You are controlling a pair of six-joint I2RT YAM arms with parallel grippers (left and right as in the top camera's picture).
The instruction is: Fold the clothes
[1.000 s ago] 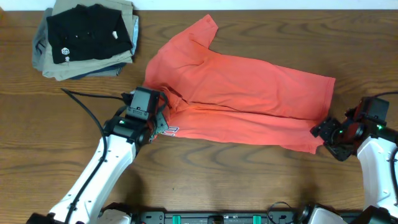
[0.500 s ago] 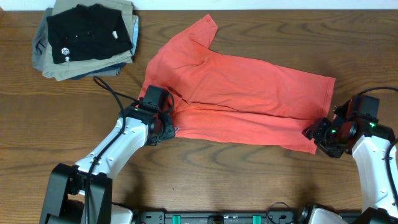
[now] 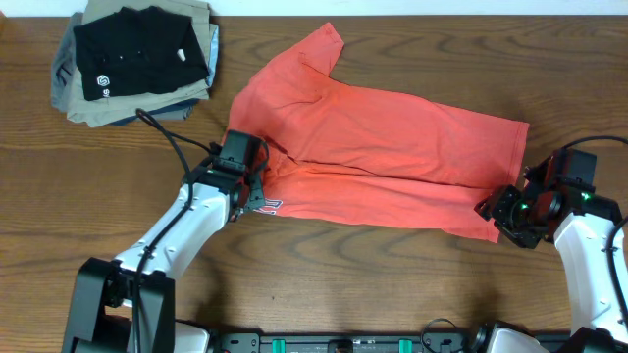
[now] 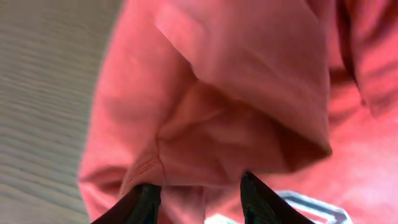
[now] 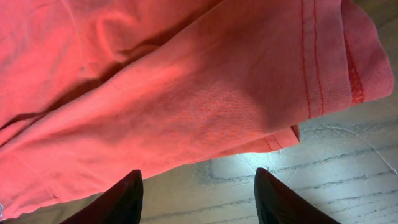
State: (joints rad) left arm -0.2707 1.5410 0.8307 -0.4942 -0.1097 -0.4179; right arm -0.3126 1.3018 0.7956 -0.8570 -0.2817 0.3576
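Observation:
The coral-red T-shirt [image 3: 383, 147] lies across the middle of the table, its lower long edge folded over. One sleeve points to the back. My left gripper [image 3: 251, 192] is at the shirt's left end, by the white lettering [image 3: 271, 206]. In the left wrist view its fingers [image 4: 199, 202] are open, with a fold of red cloth [image 4: 236, 93] between them. My right gripper [image 3: 498, 210] is at the shirt's front right corner. In the right wrist view it is open [image 5: 199, 199] over bare wood, just short of the stitched hem [image 5: 311, 68].
A stack of folded garments stands at the back left: a black shirt with a small white logo [image 3: 137, 54] on top of khaki and grey ones [image 3: 93, 106]. The left arm's black cable [image 3: 162, 137] loops between the stack and the T-shirt.
My left gripper has moved down at the shirt's left end and turned. My right gripper has shifted a little left toward the hem corner. The shirt has hardly moved.

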